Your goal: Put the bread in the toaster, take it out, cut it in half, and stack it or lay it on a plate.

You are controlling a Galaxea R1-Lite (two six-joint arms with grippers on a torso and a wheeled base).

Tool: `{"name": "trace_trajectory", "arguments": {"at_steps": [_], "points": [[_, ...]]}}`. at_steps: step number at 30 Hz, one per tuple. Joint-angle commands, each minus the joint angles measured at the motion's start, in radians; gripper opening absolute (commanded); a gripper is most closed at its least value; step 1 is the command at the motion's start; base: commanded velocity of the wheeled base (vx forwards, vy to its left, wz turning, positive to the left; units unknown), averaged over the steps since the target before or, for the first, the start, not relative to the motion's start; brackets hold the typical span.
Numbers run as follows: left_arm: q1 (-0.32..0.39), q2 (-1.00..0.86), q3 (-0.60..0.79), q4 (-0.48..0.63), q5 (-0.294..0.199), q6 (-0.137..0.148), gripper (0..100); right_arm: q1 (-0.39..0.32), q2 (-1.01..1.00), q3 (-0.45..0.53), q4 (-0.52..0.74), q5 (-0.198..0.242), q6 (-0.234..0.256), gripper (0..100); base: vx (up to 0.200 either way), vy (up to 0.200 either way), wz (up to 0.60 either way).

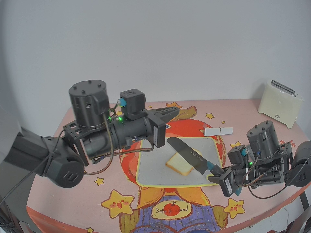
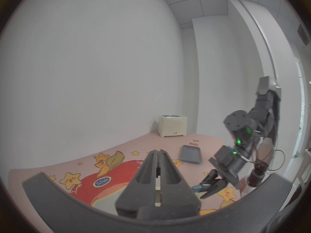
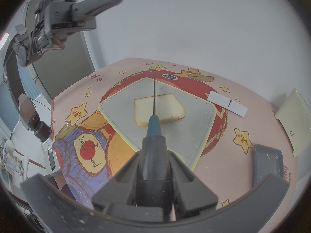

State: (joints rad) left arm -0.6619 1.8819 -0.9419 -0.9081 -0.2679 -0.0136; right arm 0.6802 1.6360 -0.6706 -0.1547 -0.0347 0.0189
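Clamped between the fingers of the right gripper (image 1: 216, 176) is the blue handle of a knife (image 1: 189, 154), whose dark blade is pointed far and left across the bread (image 1: 179, 167). Whether the edge is touching the bread cannot be told. In the right wrist view the blade is seen edge-on, lined up over the middle of the slice. The bread is laid flat and whole near the centre of a grey cutting board (image 1: 150, 170) with a yellow rim, in the middle of the table (image 1: 81, 191). The left gripper (image 1: 168, 112) is held above the board's far left corner, its fingers pressed together with nothing between them. A cream toaster (image 1: 280, 102) is stood at the table's far right corner. A dark tray (image 3: 267, 159) is laid on the right, nearer than the toaster. A white card (image 1: 218, 131) is laid just beyond the board's far right corner.
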Motion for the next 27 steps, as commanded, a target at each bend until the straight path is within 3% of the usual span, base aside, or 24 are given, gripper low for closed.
{"name": "trace_trajectory", "arguments": {"at_steps": [1,27], "points": [[-0.001,0.105,-0.055,0.006,0.019,-0.002,0,0.001,0.004,-0.001,0.0,-0.001,-0.001,0,0.0,0.0,0.0],[-0.027,0.223,-0.054,-0.005,0.012,-0.002,0,0.002,0.012,-0.001,-0.002,0.001,-0.001,0,0.0,0.0,0.0]]}}
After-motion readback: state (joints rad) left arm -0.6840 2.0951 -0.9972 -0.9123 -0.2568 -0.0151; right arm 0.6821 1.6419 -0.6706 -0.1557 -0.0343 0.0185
